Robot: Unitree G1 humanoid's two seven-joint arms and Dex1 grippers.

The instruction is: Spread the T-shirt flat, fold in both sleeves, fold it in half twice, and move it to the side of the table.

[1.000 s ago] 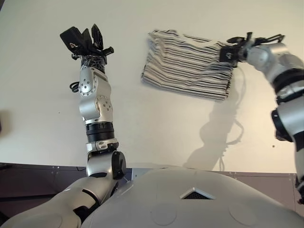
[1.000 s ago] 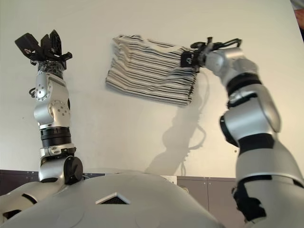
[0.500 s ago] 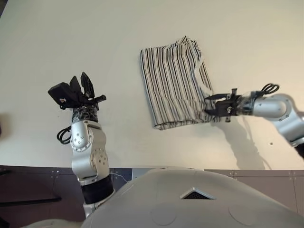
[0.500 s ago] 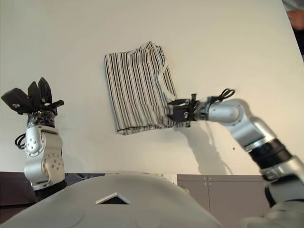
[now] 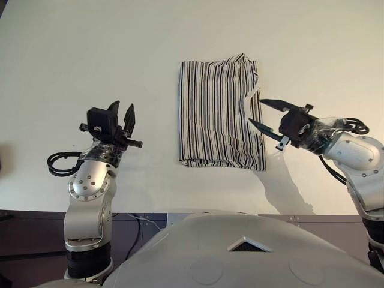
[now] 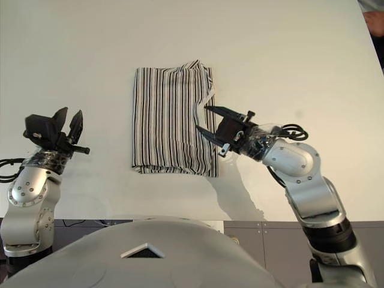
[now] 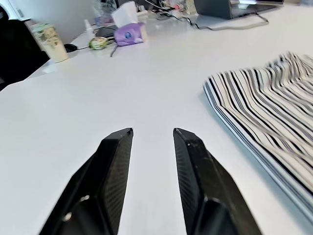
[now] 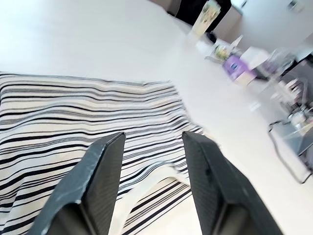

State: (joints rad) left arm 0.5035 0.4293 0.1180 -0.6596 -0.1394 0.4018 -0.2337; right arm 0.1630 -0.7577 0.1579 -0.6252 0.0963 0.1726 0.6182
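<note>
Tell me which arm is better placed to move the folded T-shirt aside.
Probably right: the right gripper is open at the edge of the T-shirt; the left gripper, also open, stands clear of it.

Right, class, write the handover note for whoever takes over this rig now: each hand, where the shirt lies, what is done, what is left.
Black-and-white striped cloth T-shirt: folded into a rectangle, in the middle of the white table.
Left hand: open, empty, over bare table left of the T-shirt.
Right hand: open, empty, fingertips at the T-shirt's right edge.
Done: sleeves folded in, shirt folded in half once.
Left: fold it in half again, then move it to the table's side.
</note>
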